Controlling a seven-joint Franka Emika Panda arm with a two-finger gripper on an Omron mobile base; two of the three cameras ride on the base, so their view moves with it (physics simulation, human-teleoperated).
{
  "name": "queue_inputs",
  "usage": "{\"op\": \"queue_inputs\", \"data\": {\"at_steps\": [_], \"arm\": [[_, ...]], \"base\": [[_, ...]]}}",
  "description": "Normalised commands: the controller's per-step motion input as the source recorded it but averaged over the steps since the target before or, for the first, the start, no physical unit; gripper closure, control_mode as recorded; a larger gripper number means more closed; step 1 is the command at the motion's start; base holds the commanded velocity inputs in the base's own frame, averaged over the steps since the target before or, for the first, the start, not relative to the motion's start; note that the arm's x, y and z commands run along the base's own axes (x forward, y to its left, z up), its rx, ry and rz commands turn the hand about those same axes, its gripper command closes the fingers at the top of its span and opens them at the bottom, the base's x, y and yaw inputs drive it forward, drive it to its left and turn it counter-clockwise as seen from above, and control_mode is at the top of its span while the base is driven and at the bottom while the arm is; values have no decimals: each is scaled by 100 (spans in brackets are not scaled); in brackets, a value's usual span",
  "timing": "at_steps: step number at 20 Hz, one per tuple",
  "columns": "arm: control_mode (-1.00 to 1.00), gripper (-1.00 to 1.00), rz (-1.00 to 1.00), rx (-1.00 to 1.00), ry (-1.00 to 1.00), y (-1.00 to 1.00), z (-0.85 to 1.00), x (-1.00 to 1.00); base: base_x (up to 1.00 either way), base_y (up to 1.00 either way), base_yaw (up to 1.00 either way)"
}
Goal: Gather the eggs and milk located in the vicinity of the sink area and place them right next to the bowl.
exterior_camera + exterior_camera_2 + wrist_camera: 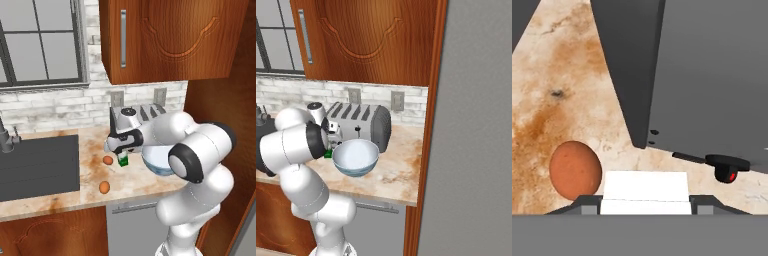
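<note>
Two eggs lay loose on tabletop [60, 195] beside sink [35, 167]; bowl [354, 157] stood right of them, by toaster [358, 125]. Milk [123, 159] upright between nearer egg [107, 160] and bowl, clamped from above by fingers [645, 204]; farther egg [104, 187] left loose.

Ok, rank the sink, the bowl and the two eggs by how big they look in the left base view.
1. sink
2. bowl, partly hidden by the arm
3. the egg nearer the camera
4. the other egg
</note>
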Motion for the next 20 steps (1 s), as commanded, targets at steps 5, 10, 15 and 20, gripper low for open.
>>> {"op": "queue_inputs", "data": {"at_steps": [5, 10, 15, 20], "arm": [[-100, 100, 0, 0, 0, -4, 0, -8], [-100, 100, -2, 0, 0, -17, 0, 0], [-100, 100, -3, 0, 0, -27, 0, 0], [-100, 100, -3, 0, 0, -28, 0, 0]], "base": [[0, 0, 0], [0, 0, 0], [0, 0, 0], [0, 0, 0]]}}
